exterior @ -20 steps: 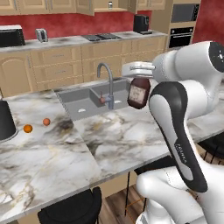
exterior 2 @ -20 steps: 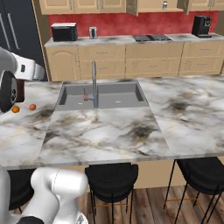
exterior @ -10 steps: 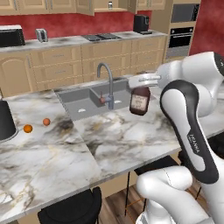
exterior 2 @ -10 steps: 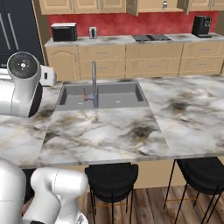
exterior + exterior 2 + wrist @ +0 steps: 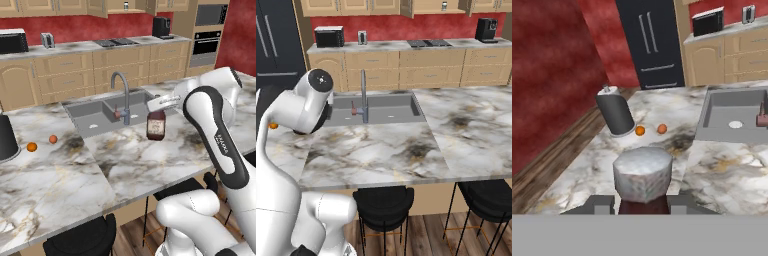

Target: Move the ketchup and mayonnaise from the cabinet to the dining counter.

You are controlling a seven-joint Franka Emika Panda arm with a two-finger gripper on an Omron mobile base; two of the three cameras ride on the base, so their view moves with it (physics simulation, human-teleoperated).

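Observation:
My gripper (image 5: 157, 107) is shut on the ketchup (image 5: 156, 126), a dark red-brown bottle held by its neck and hanging upright just above the dining counter (image 5: 135, 160), right of the faucet (image 5: 122, 95). In the hand view the ketchup's pale cap (image 5: 643, 172) fills the space between my gripper's (image 5: 641, 206) fingertips (image 5: 598, 205), with the dining counter (image 5: 722, 165) below. A small white jar, the mayonnaise (image 5: 444, 6), stands in the open cabinet (image 5: 428, 6) on the far wall. It also shows as the mayonnaise (image 5: 126, 6) in the cabinet (image 5: 97, 7).
The inset sink (image 5: 95, 116) lies left of the bottle. Two oranges (image 5: 32, 147) (image 5: 53, 139) and a dark cylinder (image 5: 6, 140) sit at the counter's left end. Black stools (image 5: 383, 205) stand along the near edge. A back worktop carries a cooktop (image 5: 428, 43).
The ketchup has come down from beside the faucet top to just above the marble. My elbow has swung out to the right. The grip is unchanged.

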